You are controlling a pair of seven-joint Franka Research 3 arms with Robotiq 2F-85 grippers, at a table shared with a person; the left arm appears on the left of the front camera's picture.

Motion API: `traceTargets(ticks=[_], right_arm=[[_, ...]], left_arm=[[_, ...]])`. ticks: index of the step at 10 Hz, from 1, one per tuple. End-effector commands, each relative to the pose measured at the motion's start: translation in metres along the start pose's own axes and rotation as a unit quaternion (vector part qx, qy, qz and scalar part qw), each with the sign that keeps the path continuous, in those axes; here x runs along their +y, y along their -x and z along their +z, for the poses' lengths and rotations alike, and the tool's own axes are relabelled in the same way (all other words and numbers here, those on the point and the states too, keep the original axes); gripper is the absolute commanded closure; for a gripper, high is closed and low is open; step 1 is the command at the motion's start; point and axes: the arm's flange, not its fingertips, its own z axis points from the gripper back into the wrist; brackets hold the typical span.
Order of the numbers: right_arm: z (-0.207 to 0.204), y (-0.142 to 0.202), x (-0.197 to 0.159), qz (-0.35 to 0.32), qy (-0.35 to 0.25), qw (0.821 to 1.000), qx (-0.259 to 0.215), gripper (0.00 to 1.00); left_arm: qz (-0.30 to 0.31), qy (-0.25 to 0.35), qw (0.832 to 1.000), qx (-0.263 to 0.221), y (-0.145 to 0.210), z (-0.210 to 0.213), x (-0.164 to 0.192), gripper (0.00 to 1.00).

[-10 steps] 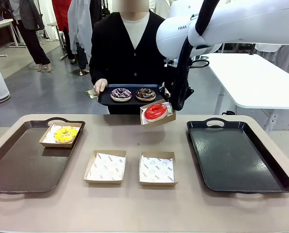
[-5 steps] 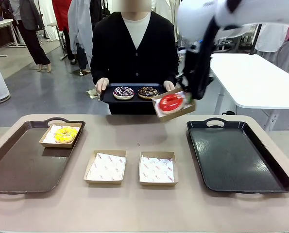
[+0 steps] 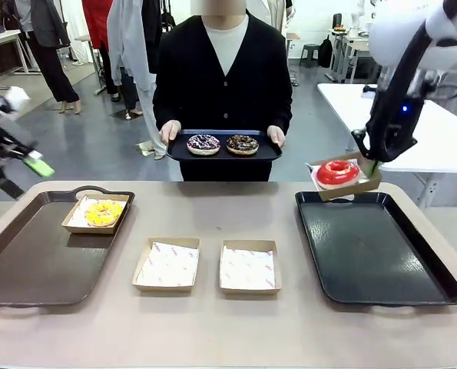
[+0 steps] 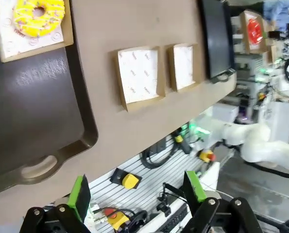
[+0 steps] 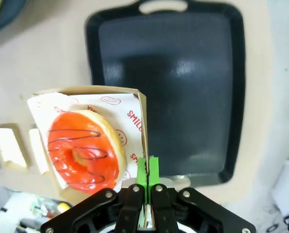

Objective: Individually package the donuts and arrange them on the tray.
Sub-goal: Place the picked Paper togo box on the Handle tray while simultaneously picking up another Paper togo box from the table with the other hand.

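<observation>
Your right claw (image 5: 146,167) is pinched fully shut on the side wall of a brown carton (image 5: 100,94), the green pads meeting on the cardboard edge. In that carton lies the red donut (image 5: 83,150). It has glossy orange-red icing crossed by thin dark drizzle lines, with a pale dough rim showing below the glaze, and it rests on white paper printed in red. In the front view the carton hangs tilted over the 11 o'clock corner of the black tray (image 3: 374,246), which sits at 3 o'clock on the surface (image 3: 213,323). It hangs well clear of the rim.

Your left claw (image 4: 137,189) is spread wide and holds nothing.

The yellow donut (image 3: 104,211), with bright icing and small flecks, sits in its own carton at the 1 o'clock corner of the brown tray (image 3: 28,261), at 9 o'clock. Two empty lined cartons (image 3: 167,264) lie side by side at centre. At 12 o'clock a person (image 3: 224,77) holds a small dark tray (image 3: 224,156) carrying two more: a sprinkled chocolate donut (image 3: 203,143) and a dark chocolate donut (image 3: 242,144).
</observation>
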Motion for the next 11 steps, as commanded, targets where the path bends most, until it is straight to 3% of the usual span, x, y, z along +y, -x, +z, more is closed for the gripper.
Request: traceTargets(ticks=[1, 6, 11], right_arm=[[-0.022, -0.017, -0.006, 0.025, -0.011, 1.0, -0.014, 0.99], [-0.077, -0.05, -0.008, 0.055, -0.007, 0.998, -0.016, 0.99], [-0.099, -0.061, -0.007, 0.04, -0.009, 0.999, -0.021, 0.99]], left_arm=[[0.001, -0.073, 0.997, 0.024, -0.006, -0.038, -0.028, 0.0], [0.023, -0.205, 0.978, 0.043, -0.045, -0.124, -0.095, 0.0], [0.015, -0.253, 0.965, -0.069, -0.076, -0.205, -0.091, 0.0]])
